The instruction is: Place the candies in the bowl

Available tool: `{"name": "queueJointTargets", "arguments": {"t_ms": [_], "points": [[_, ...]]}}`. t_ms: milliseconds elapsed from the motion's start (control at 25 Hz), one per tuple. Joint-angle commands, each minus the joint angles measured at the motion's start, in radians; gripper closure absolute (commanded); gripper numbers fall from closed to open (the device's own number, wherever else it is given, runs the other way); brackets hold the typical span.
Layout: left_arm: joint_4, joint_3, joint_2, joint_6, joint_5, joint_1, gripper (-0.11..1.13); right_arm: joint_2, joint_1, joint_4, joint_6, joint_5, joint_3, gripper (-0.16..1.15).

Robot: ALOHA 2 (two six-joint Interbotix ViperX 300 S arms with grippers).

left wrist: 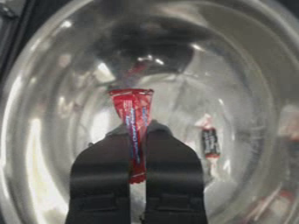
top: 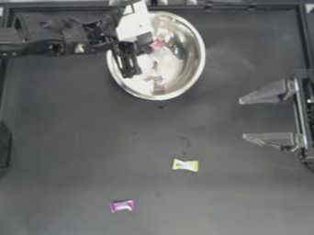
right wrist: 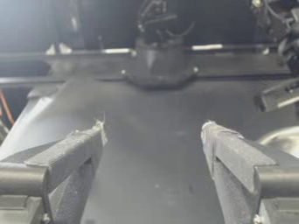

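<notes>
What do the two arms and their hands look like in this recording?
The left hand has two dark, flat-sided fingers below a white wrist block, on a black arm with cabling. The right hand has two pale grey wedge-shaped fingers on a grey bracket. No markings are readable.

Shiny mirror-like metal bowl [top: 184, 69]; matt dark table [top: 73, 137]; glossy candy wrappers.

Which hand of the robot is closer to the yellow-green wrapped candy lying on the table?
The right hand. It waits open at the table's right side, a short way from the yellow-green wrapped candy. The left hand is far off, above the round shiny metal bowl, gripping a red candy.
</notes>
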Motion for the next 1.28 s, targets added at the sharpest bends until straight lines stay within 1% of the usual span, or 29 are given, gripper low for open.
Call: {"name": "queueJointTargets", "arguments": {"t_ms": [40, 80, 120, 200, 240, 280, 400, 640, 720, 960, 1080, 1280], "points": [[0.0, -0.031, -0.011, 0.005, -0.015, 0.014, 0.55, 0.002, 0.002, 0.008, -0.002, -0.008, -0.006, 0.01], [0.0, -0.029, -0.008, 0.002, -0.021, 0.017, 0.41, 0.002, 0.002, 0.009, -0.002, -0.008, -0.005, 0.01], [-0.002, -0.031, -0.005, 0.0, -0.032, 0.02, 0.22, 0.002, 0.002, 0.011, -0.002, -0.008, -0.003, 0.01], [-0.002, -0.031, -0.003, -0.002, -0.044, 0.026, -0.01, 0.002, 0.002, 0.011, -0.002, -0.008, -0.003, 0.01], [-0.003, -0.031, -0.005, -0.002, -0.046, 0.026, -0.07, 0.002, 0.002, 0.012, -0.003, -0.008, -0.003, 0.01], [-0.002, -0.031, -0.006, 0.0, -0.048, 0.026, -0.05, 0.002, 0.002, 0.011, -0.003, -0.008, -0.003, 0.01], [-0.002, -0.026, -0.018, 0.002, -0.048, 0.026, 0.05, 0.002, 0.002, 0.011, -0.003, -0.008, -0.003, 0.01], [-0.005, -0.012, -0.078, 0.0, -0.044, 0.014, 0.04, 0.002, 0.002, 0.011, -0.003, -0.008, -0.003, 0.01], [-0.008, 0.003, -0.117, 0.002, -0.04, -0.006, 0.04, 0.002, 0.002, 0.011, -0.005, -0.014, -0.002, 0.01], [-0.017, 0.11, -0.302, 0.002, -0.038, -0.087, 0.07, 0.002, -0.002, 0.012, -0.005, -0.021, 0.0, 0.01], [-0.049, 0.172, -0.411, 0.002, -0.032, -0.135, 0.07, 0.002, -0.002, 0.011, -0.005, -0.021, -0.002, 0.01], [-0.135, 0.275, -0.604, 0.002, -0.021, -0.235, 0.07, 0.002, -0.002, 0.011, -0.005, -0.021, -0.006, 0.01]]}}
